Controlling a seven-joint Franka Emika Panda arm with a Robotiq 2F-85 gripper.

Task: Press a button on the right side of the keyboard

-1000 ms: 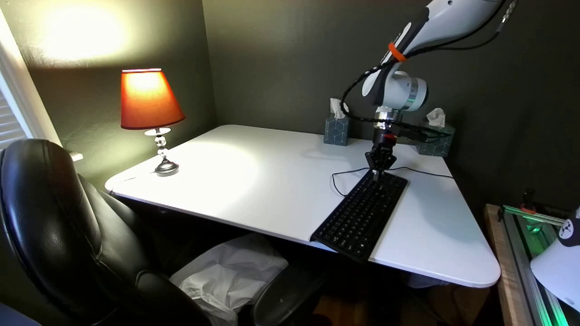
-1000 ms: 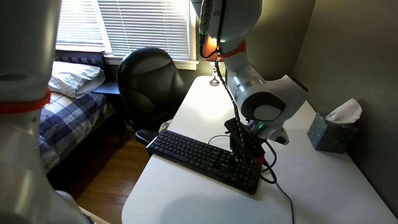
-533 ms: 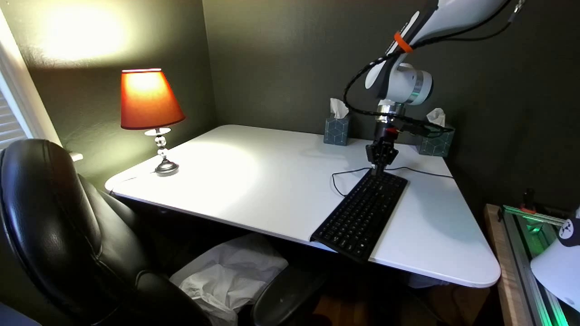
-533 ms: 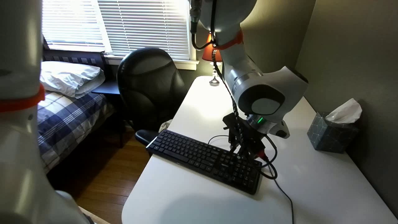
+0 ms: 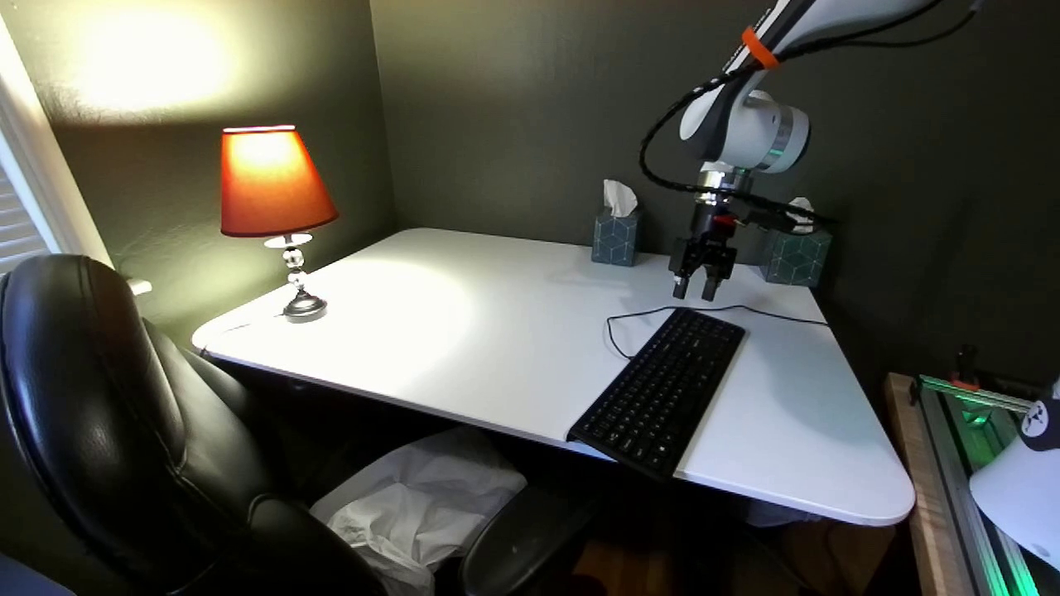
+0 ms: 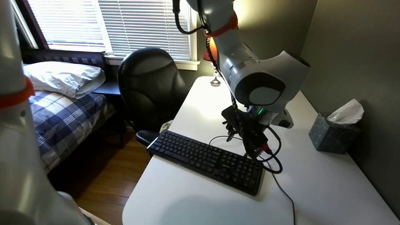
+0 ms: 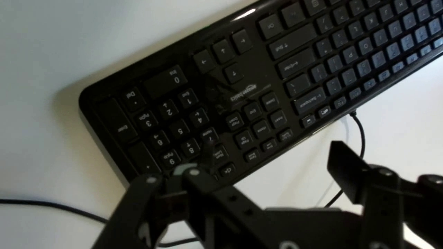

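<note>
Over the desk in an exterior view, the hand has risen with fingers now spread; in an exterior view, the keyboard on that desk is less hidden than before; in the wrist view, one finger partly hides the number pad.

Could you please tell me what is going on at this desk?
A robot arm is at work over a keyboard on a white desk. Its tool hangs open and empty near the end with the number pad, and appears clear of it. The job is to press something on that right side; no press is happening at this moment, and I cannot tell whether one already has.
</note>
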